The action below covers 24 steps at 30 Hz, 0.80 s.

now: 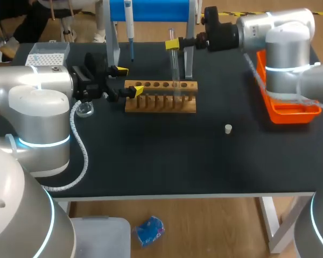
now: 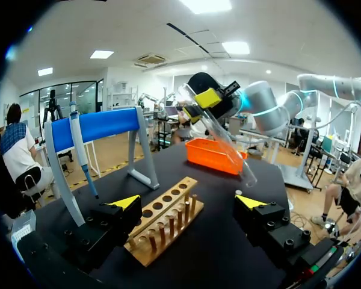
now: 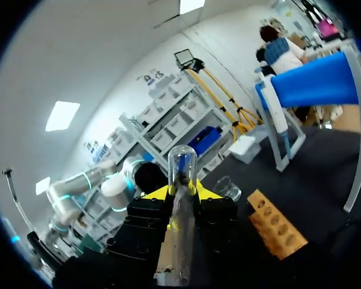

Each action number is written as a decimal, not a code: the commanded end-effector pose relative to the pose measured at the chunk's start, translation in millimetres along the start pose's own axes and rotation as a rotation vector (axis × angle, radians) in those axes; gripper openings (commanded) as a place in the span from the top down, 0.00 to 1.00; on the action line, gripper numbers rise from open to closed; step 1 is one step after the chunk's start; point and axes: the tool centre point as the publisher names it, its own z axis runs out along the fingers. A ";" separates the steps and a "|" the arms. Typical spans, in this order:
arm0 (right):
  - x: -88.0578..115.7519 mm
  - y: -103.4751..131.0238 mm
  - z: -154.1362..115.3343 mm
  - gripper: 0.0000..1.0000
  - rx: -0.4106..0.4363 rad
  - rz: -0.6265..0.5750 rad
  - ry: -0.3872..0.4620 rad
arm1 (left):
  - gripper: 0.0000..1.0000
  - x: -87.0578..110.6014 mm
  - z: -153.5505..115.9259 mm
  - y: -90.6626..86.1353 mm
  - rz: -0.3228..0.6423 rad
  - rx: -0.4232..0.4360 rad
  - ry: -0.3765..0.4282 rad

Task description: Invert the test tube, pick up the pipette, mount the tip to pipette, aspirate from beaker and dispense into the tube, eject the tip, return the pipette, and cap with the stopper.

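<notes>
My right fingers (image 1: 172, 44) pinch the test tube (image 1: 175, 67) over the rack (image 1: 160, 103). It's thin glass, light, slick and breakable, so I'd grip mid-body, gently. My left fingers (image 1: 120, 70) are spread wide at the rack's end.

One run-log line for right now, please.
right claw: shut on test tube | left claw: open, by rack | pipette: on stand

My left arm (image 1: 37, 102) and right arm (image 1: 282, 43) are silver-grey, rounded links with glowing cyan rings at the joints. A white coiled cable (image 1: 85, 153) loops off the left one. My left gripper (image 1: 126, 80) and right gripper (image 1: 173, 44) are black, yellow-tipped blocks, the left one studded with screws
</notes>
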 end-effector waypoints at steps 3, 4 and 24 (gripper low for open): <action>2.9 1.6 0.0 1.00 0.015 0.171 -0.022 | 0.00 0.3 0.0 0.7 0.001 0.002 -0.001; 2.3 -0.2 0.7 1.00 0.023 0.165 -0.002 | 0.00 0.3 0.0 0.7 0.001 0.002 -0.001; -21.3 -4.3 -7.3 1.00 -0.011 0.557 0.143 | 0.00 0.3 0.0 0.7 0.001 0.002 -0.001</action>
